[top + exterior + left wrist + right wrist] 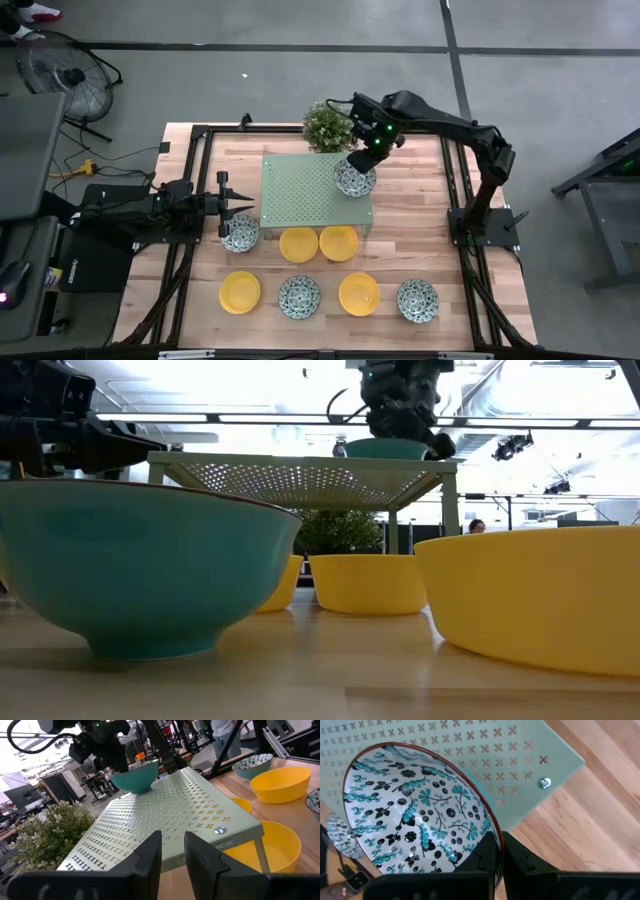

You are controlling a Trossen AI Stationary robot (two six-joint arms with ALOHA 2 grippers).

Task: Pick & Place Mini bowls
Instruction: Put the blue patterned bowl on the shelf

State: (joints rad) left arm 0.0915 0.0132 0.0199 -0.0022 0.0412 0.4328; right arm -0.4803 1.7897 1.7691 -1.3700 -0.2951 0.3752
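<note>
- Pinching the rim of a white, blue-green patterned mini bowl [415,815], my right end effector [362,152] holds it on the pale green perforated metal stand [300,190].
- My left end effector [235,200] waits narrowly parted above another patterned bowl [241,235] on the wooden table [410,230].

At the bottom centre of the frame the left hand [172,857] shows two dark fingers [150,852] standing slightly apart with nothing between them. Beyond them a pale green perforated shelf [165,815] runs diagonally across the middle. In the upper left, the right hand [112,752] grips the rim of a teal-sided bowl [135,776] resting on the shelf. A leafy plant [45,832] fills the left. Yellow bowls [279,784] and a patterned bowl [252,764] sit on the wooden worktop [300,820] at right.
</note>
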